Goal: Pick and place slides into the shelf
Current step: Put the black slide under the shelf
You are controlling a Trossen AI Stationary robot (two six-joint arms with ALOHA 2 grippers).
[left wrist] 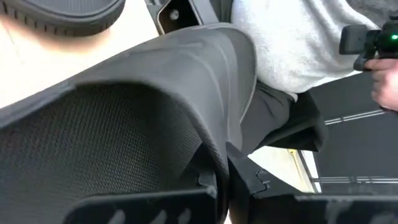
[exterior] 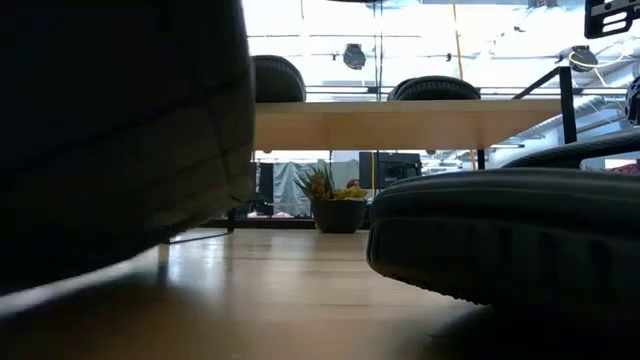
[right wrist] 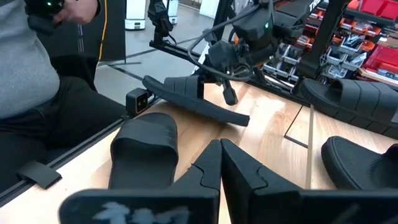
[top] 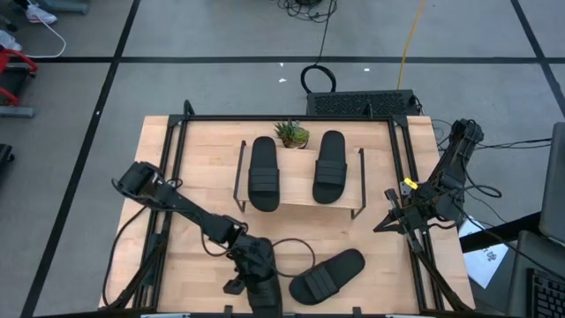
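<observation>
The left gripper (right wrist: 225, 87) was clenched on a slide (right wrist: 193, 99), holding it tilted above the table's (top: 203, 177) front edge. Another slide (top: 327, 275) lay nearby. Two slides sat on the shelf (top: 300, 194). The right gripper (top: 388, 221) waited, closed and empty.

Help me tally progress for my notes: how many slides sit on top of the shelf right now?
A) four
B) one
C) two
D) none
C: the high view shows two slides lying side by side on the shelf, flanking a small potted plant.
</observation>
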